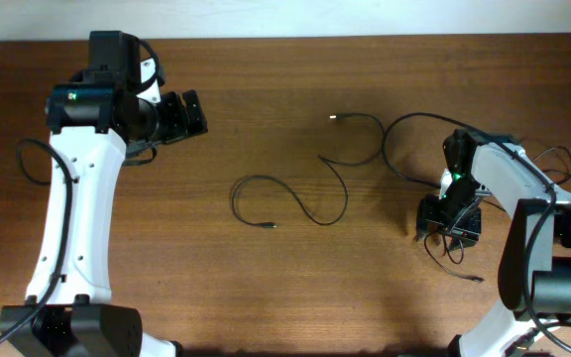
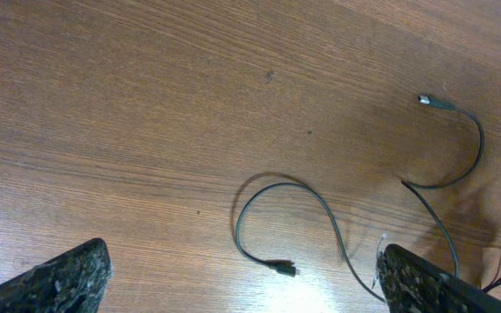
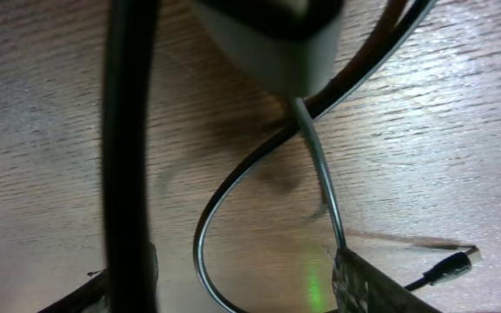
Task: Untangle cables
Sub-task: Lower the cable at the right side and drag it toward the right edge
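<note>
Cables [image 2: 280,267] lie on the table [image 1: 266,99], left fingers [image 2: 63,278] and right fingers [image 3: 381,291] spread

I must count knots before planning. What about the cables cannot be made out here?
- Overhead: the right gripper covers where the cables cross.
- Right wrist: a thick blurred cord near the lens hides the left of the view.
- Left wrist: the long cable leaves at the lower edge.
- Overhead: the plug ends are too small to identify.

Table [image 1: 266,288]: brown wood, visible grain, low satin sheen. Cables [image 2: 237,233]: thin, black, matt rubbery sheath; one plug tip [image 2: 424,99] silver metal. Arm shells [image 1: 72,218]: white glossy plastic. Finger pads [image 2: 59,283]: black, coarse-grained.
</note>
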You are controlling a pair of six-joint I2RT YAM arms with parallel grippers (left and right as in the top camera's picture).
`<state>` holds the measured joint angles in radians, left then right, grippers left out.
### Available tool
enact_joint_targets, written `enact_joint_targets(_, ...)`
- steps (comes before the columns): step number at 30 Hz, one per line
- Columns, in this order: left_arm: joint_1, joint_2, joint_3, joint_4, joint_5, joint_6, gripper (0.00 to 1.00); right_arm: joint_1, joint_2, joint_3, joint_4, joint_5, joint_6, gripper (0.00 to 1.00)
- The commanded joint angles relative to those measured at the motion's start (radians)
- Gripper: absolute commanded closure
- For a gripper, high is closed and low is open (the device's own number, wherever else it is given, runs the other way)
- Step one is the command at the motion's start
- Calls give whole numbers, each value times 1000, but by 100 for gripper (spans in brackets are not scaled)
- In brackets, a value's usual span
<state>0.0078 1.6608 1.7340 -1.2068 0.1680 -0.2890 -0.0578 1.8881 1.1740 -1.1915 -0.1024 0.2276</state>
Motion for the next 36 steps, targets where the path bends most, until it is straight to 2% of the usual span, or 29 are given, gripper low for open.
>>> enact_joint_targets(1, 2, 2, 8, 2, -4, -3, 1, -2, 4, -8, 0, -21, -14, 36)
enact_joint_targets(8, 2, 2, 8, 2, -4, -3, 1, -2, 4, -68, 60, -21, -13, 37)
enact_joint_targets(11, 2, 2, 8, 2, -5, -3, 1, -2, 4, -87, 87, -21, -14, 54)
enact_joint_targets(13, 2, 2, 8, 1, -5, -3, 1, -2, 4, -87, 97, -21, -14, 87)
enact_joint_targets(14, 2, 2, 8, 2, -4, -3, 1, -2, 4, -84, 96, -21, -14, 96)
enact_joint_targets(20, 2, 2, 8, 2, -4, -3, 1, -2, -15, 76, -48, -21, -35, 96)
enact_joint_targets(27, 2, 2, 8, 2, -4, -3, 1, -2, -89, 479, -256, -18, -80, 96)
enact_joint_targets(36, 2, 2, 8, 2, -4, -3, 1, -3, -163, 870, -323, -15, -101, 96)
